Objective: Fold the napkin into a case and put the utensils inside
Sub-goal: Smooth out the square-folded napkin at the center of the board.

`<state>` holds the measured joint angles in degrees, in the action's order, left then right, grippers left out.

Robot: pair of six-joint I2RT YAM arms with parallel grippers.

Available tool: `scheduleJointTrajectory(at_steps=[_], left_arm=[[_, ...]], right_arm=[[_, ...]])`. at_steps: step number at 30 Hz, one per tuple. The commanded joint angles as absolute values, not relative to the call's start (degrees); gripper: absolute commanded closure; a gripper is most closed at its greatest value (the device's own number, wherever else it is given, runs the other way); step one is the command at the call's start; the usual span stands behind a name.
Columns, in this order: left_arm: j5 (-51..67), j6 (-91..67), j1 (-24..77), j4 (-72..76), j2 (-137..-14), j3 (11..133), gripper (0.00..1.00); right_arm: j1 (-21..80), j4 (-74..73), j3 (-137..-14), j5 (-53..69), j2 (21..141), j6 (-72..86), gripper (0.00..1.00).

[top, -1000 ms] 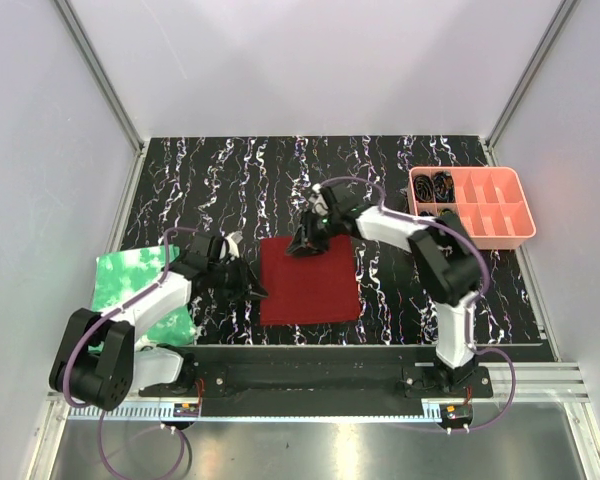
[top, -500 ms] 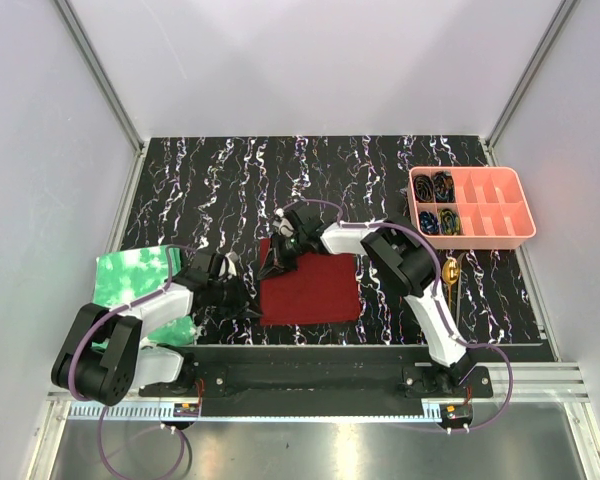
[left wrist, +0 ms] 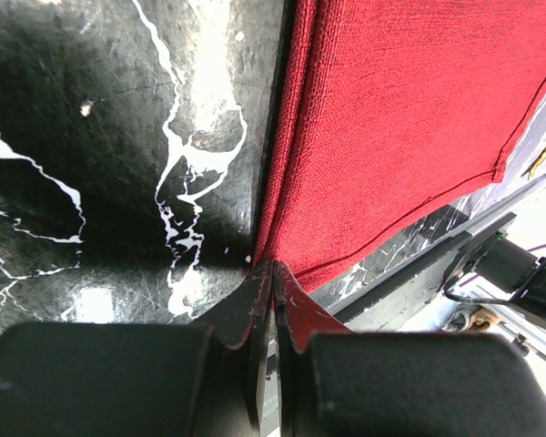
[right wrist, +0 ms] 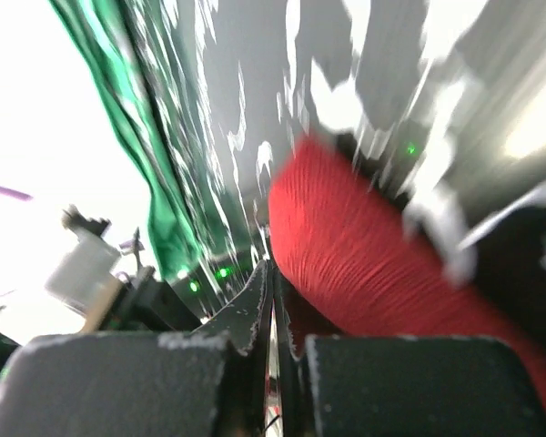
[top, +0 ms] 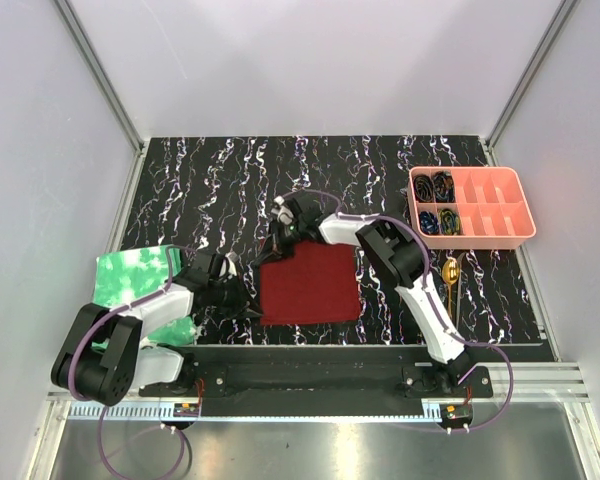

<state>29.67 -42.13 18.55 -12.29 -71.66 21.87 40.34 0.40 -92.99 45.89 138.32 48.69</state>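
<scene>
Lying at the middle of the surface [top: 210, 180], the napkin [top: 315, 285] is gripped at two corners — the left hand [top: 254, 302] clamped on its 7 o'clock corner, the right hand [top: 277, 247] pinched on the lifted 11 o'clock corner. Gold utensils [top: 450, 270] rest apart at its 3 o'clock.

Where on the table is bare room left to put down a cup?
Free: the far table strip behind the napkin, left of the pink tray. Crowded: the napkin's left edge, with left claw, right claw and green sheet; utensils lie right.
</scene>
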Motion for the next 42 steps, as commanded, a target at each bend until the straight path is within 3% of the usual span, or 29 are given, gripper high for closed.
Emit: scheduleJointTrajectory(at_steps=[1,7,10,11,12,13,15,17,22,25,28,42], left_arm=[[23.4,-41.2,18.9,-13.4,-70.8,20.2,0.92],[23.8,-41.2,19.7,-14.4,-66.3,21.9,0.89],[21.1,-40.9,19.8,-16.6,-62.9,24.7,0.80],[20.5,-40.6,19.8,-17.2,-60.7,25.6,0.78],[19.9,-40.2,19.8,-17.7,-59.5,27.0,0.75],[19.8,-39.8,19.8,-17.7,-58.7,27.7,0.73],[19.8,-38.9,20.3,-17.7,-57.7,29.9,0.68],[20.1,-38.4,21.5,-17.2,-59.3,31.5,0.64],[19.1,-38.5,26.0,-14.9,-64.7,33.4,0.55],[17.1,-39.4,27.2,-13.1,-66.0,31.8,0.51],[17.4,-39.5,27.2,-12.1,-66.4,31.1,0.51],[18.5,-39.7,27.2,-12.9,-65.9,29.7,0.54]], right_arm=[[35.2,-2.0,-101.4,48.0,141.1,47.2,0.93],[32.0,-15.5,-117.3,48.9,141.5,42.5,0.89],[30.9,-22.5,-118.3,45.6,136.3,39.4,0.74],[30.3,-24.8,-116.1,41.1,134.1,38.0,0.69],[30.2,-30.0,-114.4,38.1,131.9,34.7,0.55],[30.2,-32.1,-112.2,34.8,126.9,33.2,0.49],[30.2,-35.9,-102.8,26.6,118.2,30.7,0.39],[30.2,-35.8,-90.3,21.4,111.9,30.3,0.36],[30.2,-35.4,-65.5,17.9,95.6,33.0,0.43],[30.1,-34.6,-57.1,19.0,89.8,34.6,0.55],[30.2,-33.2,-50.8,17.3,85.2,36.8,0.58],[30.2,-31.3,-46.8,17.5,85.7,36.1,0.72]])
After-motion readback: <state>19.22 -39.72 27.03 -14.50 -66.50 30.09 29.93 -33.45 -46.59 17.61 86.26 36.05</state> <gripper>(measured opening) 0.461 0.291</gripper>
